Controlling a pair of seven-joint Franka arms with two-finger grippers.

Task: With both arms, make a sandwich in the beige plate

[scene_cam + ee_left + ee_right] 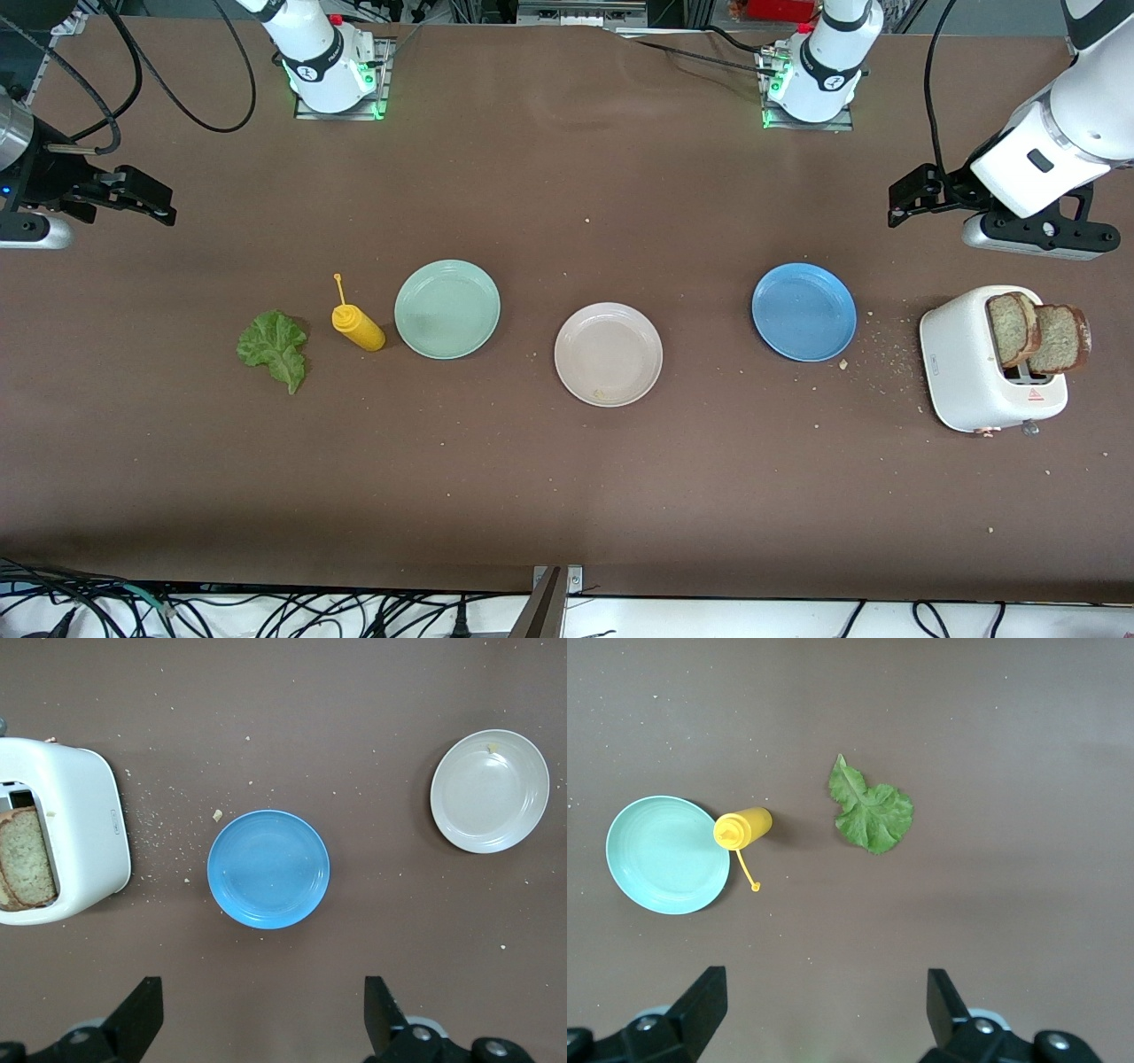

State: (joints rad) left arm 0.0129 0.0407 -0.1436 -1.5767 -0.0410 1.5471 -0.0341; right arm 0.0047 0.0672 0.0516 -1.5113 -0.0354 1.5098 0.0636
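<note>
While both arms wait raised at the two ends of the table, nothing is held by either. The left gripper [904, 199] hangs over bare tabletop at the left arm's end, its fingers [142, 1014] spread wide apart; the right gripper [146, 202] hangs over the right arm's end, its fingers [704, 1005] likewise spread.

Three plates are set in a row across the middle of the table. The beige plate [608, 354] lies in the centre, slightly nearer the front edge than the others; it is round, shallow and pale pinkish, with a raised rim and a small crumb inside. A blue plate [803, 311] lies toward the left arm's end and a mint-green plate [446, 308] toward the right arm's end. A yellow squeeze bottle [358, 326] is seen just beside the green plate, and a ruffled green lettuce leaf [275, 347] lies flat near it. Two brown, dark-crusted bread slices [1036, 332] stand in a white toaster [983, 363] near the left arm's end, with crumbs [873, 350] scattered between it and the blue plate.
</note>
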